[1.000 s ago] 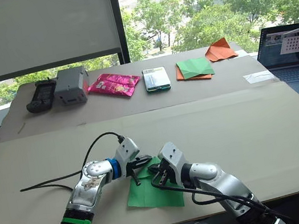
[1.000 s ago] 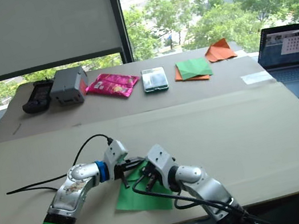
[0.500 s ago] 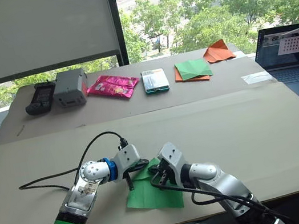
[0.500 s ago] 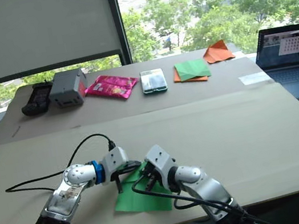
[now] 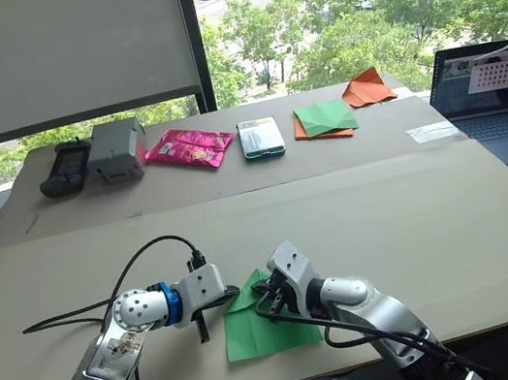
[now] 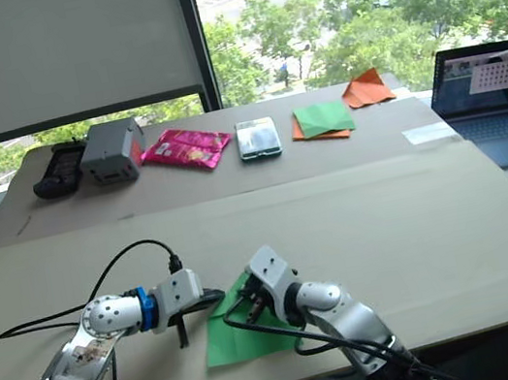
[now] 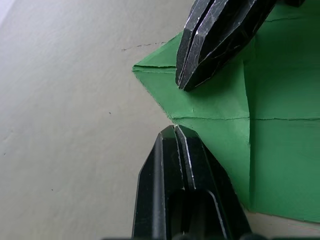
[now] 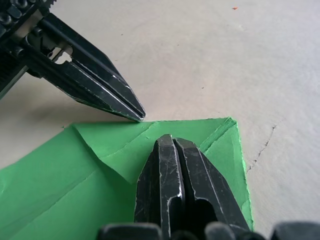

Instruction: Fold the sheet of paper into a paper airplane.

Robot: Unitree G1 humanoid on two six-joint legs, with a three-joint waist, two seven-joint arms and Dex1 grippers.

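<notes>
The sheet of paper [image 5: 271, 330] lies flat near the table's front edge, bright green with straight creases and a folded-over corner. My right gripper [image 5: 261, 300] is shut, and its tip presses down on the sheet's far part; in the right wrist view its fingertips [image 8: 170, 150] rest on the green surface [image 8: 60, 170]. My left gripper [image 5: 230, 294] is shut too, and its tip [image 7: 175, 131] touches the sheet's left edge where green [image 7: 280, 160] meets bare table. The two gripper tips sit close together, a short gap apart.
Along the table's back stand a black controller [image 5: 62, 171], a grey box [image 5: 116, 148], a pink packet [image 5: 189, 146], a flat tin [image 5: 260, 137], a green-and-orange paper stack [image 5: 325, 119] and orange folded paper [image 5: 366, 87]. A laptop [image 5: 488, 94] sits right. A black cable [image 5: 122, 277] loops left.
My left arm swung lower and leftward, drawing its tip back from over the sheet to its left edge. The sheet turned slightly, its near edge now more level. The right gripper stayed put.
</notes>
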